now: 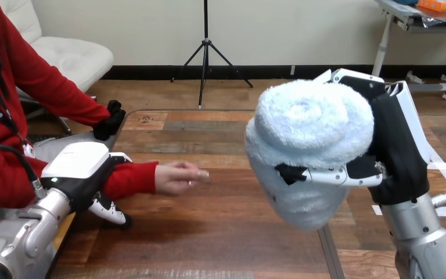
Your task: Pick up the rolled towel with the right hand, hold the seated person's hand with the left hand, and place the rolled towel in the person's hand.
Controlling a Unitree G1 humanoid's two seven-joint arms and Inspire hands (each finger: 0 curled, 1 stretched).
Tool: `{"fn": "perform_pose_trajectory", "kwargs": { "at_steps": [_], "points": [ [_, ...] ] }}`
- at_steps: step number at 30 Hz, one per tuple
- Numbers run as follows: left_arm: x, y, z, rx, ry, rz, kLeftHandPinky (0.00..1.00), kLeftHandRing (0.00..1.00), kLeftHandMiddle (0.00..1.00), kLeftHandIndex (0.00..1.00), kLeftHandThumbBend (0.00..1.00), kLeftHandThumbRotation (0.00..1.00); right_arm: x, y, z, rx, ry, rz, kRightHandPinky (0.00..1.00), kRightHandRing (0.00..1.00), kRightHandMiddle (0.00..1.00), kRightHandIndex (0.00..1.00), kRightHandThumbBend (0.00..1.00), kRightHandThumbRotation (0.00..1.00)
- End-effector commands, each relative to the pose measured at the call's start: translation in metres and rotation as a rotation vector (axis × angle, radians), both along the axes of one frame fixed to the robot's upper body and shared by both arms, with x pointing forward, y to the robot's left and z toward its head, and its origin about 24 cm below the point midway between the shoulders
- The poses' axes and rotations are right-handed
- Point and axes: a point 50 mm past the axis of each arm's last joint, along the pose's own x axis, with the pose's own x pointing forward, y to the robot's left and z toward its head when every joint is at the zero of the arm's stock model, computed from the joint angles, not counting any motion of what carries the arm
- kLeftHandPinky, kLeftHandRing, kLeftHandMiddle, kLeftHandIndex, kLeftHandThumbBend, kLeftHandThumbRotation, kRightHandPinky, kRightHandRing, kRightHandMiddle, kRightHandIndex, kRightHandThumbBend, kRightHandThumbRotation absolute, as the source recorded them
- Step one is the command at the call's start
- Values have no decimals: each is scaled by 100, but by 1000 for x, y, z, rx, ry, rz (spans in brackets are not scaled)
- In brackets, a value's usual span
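The right hand is clamped on the rolled towel, thumb across the front of the roll and fingers behind it, and holds it raised above the worktop at the right side. The roll is fat for that grip. Its lower half bulges out beneath the thumb, so it could slump or start to unwind if the hand loosens before the roll is properly seated.

The left hand is still open round the person's forearm over the red sleeve, a little back from the wrist, with fingers showing under the sleeve. Closed, it would steady the arm but leave the person's hand itself free to turn or drift.

The person's hand lies low over the worktop, well apart from the towel, with fingers loosely together and pointing right. Whether the palm faces up I cannot tell. This looks like the main risk: a big roll set on a hand that is not cupped under it would likely tip off onto the worktop.
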Motion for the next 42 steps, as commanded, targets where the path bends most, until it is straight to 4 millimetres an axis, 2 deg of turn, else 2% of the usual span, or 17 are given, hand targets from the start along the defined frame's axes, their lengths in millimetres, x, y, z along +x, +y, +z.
{"fn": "perform_pose_trajectory", "kwargs": {
  "at_steps": [1, 13, 22, 42],
  "points": [
    [10, -18, 5, -14, -11, -55, 60, 63, 66, 67, 100, 12, 0, 0, 23, 45, -112, -11, 3, 6, 10, 8, 57, 0],
    [9, -22, 3, -3, 5, -77, 48, 50, 53, 57, 100, 5, 0, 0, 23, 61, -102, 3, 3, 6, 10, 8, 56, 0],
    [7, -23, 2, -7, 15, -86, 44, 45, 48, 51, 98, 1, 0, 1, 23, 60, -110, -1, 3, 6, 10, 8, 56, 0],
    [5, -26, 5, -62, -30, -98, 38, 37, 41, 43, 95, 0, 6, 3, 20, 63, -91, 10, 3, 6, 10, 8, 54, 0]
  ]
}}
